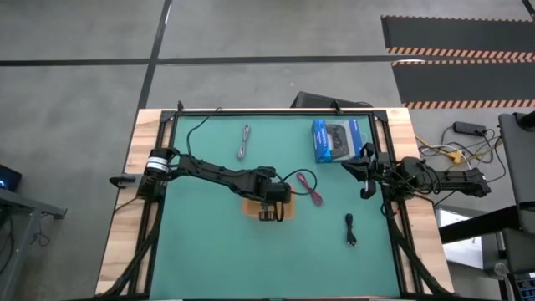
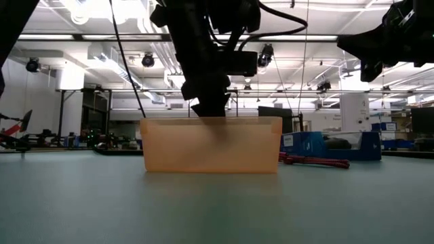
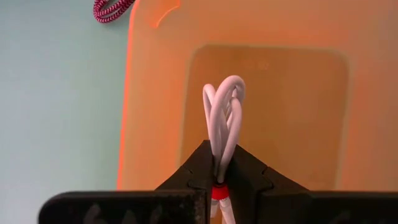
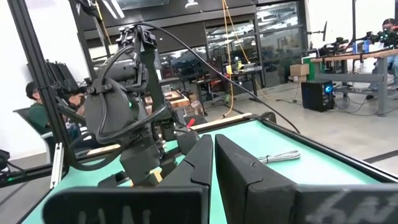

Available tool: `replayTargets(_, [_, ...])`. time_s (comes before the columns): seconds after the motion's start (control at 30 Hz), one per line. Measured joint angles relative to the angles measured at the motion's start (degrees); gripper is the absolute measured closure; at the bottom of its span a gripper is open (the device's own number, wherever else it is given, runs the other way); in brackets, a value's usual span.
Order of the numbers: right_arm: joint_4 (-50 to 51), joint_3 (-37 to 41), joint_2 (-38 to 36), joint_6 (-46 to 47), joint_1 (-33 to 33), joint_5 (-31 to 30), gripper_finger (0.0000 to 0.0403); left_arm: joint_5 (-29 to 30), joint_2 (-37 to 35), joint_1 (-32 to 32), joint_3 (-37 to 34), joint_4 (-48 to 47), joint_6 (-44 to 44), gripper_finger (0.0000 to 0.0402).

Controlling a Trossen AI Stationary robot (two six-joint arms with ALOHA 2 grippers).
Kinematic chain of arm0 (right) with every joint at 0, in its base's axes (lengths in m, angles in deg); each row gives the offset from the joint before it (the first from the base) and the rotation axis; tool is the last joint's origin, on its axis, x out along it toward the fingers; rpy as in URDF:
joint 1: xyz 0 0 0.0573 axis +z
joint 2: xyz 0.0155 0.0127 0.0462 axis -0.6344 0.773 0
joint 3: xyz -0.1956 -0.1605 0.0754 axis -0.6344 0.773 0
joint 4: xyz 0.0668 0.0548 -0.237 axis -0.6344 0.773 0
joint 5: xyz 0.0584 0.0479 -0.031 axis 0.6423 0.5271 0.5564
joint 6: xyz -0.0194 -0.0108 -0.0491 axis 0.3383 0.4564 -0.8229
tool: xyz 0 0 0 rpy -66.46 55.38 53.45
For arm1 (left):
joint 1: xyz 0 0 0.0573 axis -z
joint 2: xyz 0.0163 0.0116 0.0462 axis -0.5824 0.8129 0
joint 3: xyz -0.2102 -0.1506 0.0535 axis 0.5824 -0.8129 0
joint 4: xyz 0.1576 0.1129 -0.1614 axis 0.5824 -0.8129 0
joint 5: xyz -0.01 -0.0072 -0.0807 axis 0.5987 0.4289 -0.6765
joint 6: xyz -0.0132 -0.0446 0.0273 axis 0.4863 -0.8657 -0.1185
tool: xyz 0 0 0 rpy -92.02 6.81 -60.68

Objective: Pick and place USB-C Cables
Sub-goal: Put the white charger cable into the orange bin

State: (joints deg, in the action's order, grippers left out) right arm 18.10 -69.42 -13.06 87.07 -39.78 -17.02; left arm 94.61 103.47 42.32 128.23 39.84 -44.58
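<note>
My left fingers (image 3: 219, 180) grip the white cable (image 3: 225, 115) over the orange tray (image 3: 267, 74); my right fingers (image 4: 213, 163), closed, wait at the tabletop (image 1: 209, 242) edge.

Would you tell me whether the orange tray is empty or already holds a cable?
Empty: the orange tray shows a bare floor; the white cable hangs above it.

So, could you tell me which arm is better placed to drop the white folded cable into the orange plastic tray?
Left: its gripper grips the white folded cable directly above the orange plastic tray.
</note>
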Motion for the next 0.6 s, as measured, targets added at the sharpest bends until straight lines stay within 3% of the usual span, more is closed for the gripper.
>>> replayTargets(0.6, [0.26,0.0,0.0,0.02,0.0,0.02,0.0394,0.04,0.0,0.0,-2.08,1.62,-0.37,0.0383])
